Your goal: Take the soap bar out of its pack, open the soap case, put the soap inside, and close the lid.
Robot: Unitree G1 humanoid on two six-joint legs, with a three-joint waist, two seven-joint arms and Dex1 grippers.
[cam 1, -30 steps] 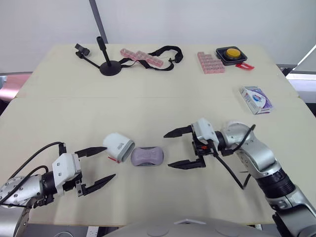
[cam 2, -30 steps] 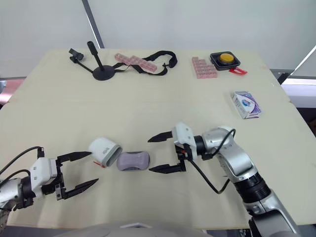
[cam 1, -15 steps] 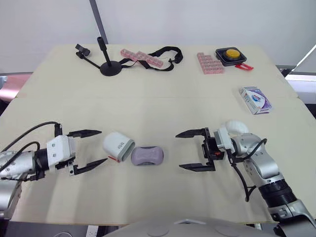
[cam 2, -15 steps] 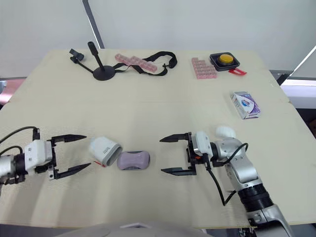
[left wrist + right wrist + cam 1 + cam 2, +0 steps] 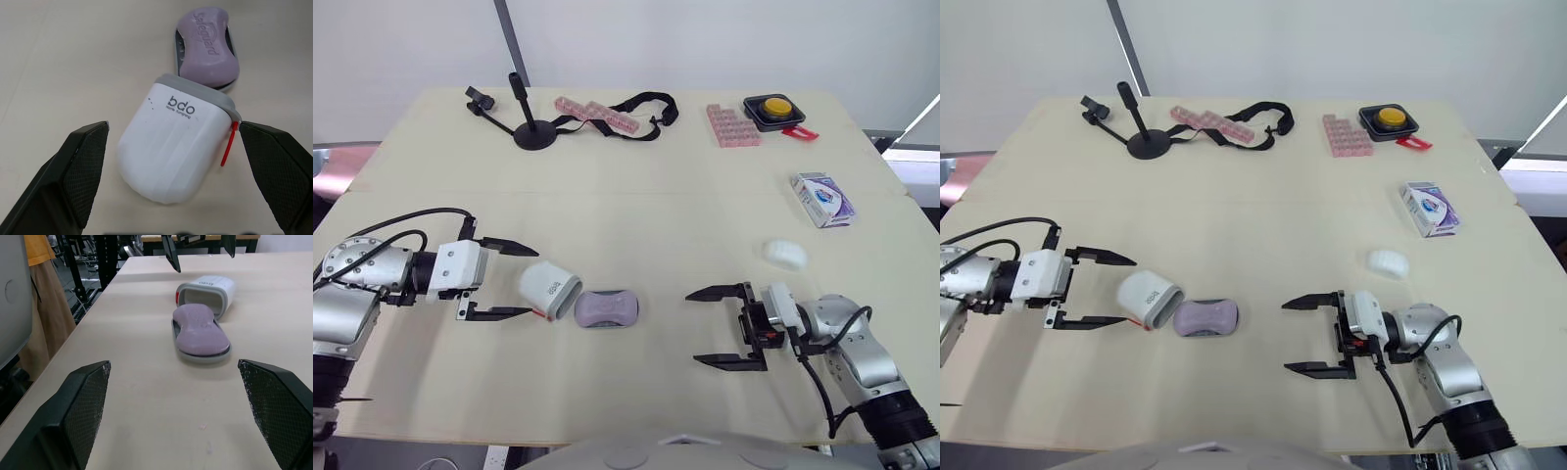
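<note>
Both pairs of jaws gape, right gripper [image 5: 693, 329] empty, left gripper [image 5: 534, 282] straddling the soap-case lid [image 5: 166, 147], probably light, slick plastic, best pinched across its sides.

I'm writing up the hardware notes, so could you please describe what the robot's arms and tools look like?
Both arms are silver-grey rounded segments with black joints, and loose black cables loop along them. The left tool and right tool each have a white boxy body carrying two long, black, pointed fingers whose inner pads are cross-hatched.
</note>
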